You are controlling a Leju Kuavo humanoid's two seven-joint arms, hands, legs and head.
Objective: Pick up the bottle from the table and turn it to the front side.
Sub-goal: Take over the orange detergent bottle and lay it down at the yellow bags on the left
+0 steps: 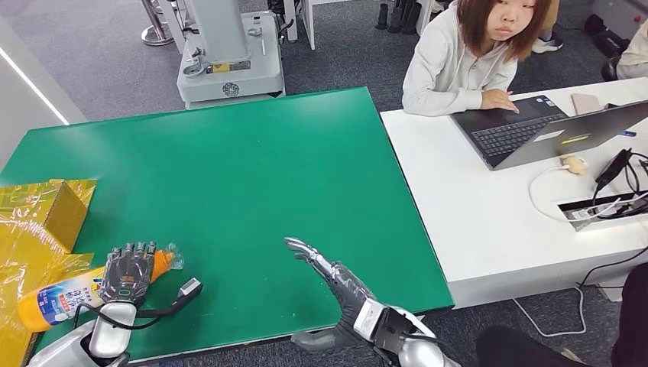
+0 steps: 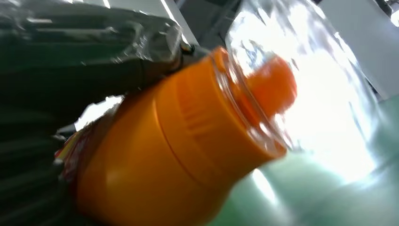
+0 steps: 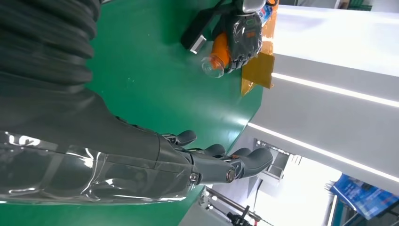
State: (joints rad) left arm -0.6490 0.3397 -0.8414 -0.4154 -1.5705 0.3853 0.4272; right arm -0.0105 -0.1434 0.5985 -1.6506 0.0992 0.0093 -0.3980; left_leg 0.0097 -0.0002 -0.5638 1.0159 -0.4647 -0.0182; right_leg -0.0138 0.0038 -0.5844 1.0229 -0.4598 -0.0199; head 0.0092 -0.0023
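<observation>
The bottle [image 1: 65, 294] is held on its side above the near left corner of the green surface [image 1: 244, 176], orange body with a blue-and-white label, its clear-capped end pointing toward the middle of the surface. My left hand [image 1: 128, 274] is wrapped over its neck end, fingers curled across the orange shoulder; in the left wrist view the orange shoulder and clear cap [image 2: 301, 80] sit right against my palm. I judge this a grasp on the bottle and already a lift, since the base end seems to be raised in front of the yellow wrapping.

To do this step well, I should firm the grip on the thick orange shoulder instead of the slick clear cap, keep the bottle clear of the surface while rotating, and turn it slowly so the label comes to the front without slipping.

My right hand [image 1: 321, 264] hangs released over the middle of the surface, fingers stretched out and holding nothing, well apart from the bottle.

Crinkled yellow wrapping and a yellow box [image 1: 65, 206] crowd the bottle's base end and could snag as I lift. To the right, a white desk [image 1: 458, 214] carries a laptop [image 1: 535, 130] and cables, with a person [image 1: 470, 53] seated at it, well clear of my work.
</observation>
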